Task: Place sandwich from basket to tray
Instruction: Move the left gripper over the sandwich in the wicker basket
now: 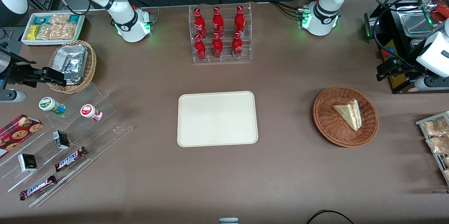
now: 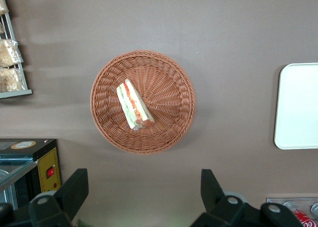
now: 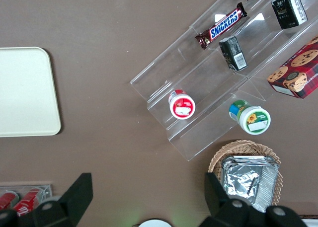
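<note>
Hovering spread-fingered and empty above the surface near the basket, the end effector had yet to grasp the sandwich, which lay in the wicker, well apart from the bare tray.

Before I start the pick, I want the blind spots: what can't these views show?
- Gripper: fingers open above the table near the basket; front view cuts off part of its arm.
- Sandwich underside: hidden against the wicker.
- Tray: cut off in both wrist views.
</note>
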Controlling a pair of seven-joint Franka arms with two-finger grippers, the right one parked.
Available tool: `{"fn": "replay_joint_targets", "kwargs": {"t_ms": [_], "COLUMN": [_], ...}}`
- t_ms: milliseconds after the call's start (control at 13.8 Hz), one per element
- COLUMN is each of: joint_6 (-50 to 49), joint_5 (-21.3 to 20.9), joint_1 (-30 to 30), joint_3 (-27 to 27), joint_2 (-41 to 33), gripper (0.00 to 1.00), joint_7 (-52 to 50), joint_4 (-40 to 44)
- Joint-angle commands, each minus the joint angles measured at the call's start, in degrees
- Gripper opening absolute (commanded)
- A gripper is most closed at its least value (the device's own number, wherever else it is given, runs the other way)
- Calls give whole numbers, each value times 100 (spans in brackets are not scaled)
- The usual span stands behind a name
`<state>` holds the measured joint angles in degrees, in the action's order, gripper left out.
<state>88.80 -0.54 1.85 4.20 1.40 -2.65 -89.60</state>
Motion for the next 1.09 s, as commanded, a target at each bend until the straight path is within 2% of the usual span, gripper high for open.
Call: {"fn": "replay_joint_targets", "kwargs": {"t_ms": [0,218,436,655,800,1018], "joint_6": [-188,-197,-137,845,1706,2727], "joint_5": [-34,-60,-69,-87,-95,-175], "joint_1": [-10,8,70,78,70,78], "joint_3": [11,-7,-33,-103,-139,-147], "joint_2": [53,254,343,98,27,176], "gripper": [100,100,100,100,100,100], "joint_7": [72,-42,-1198,-1666,-2342,-2477], "joint_4": [163,84,-511,-1652,-2374,-3000]}}
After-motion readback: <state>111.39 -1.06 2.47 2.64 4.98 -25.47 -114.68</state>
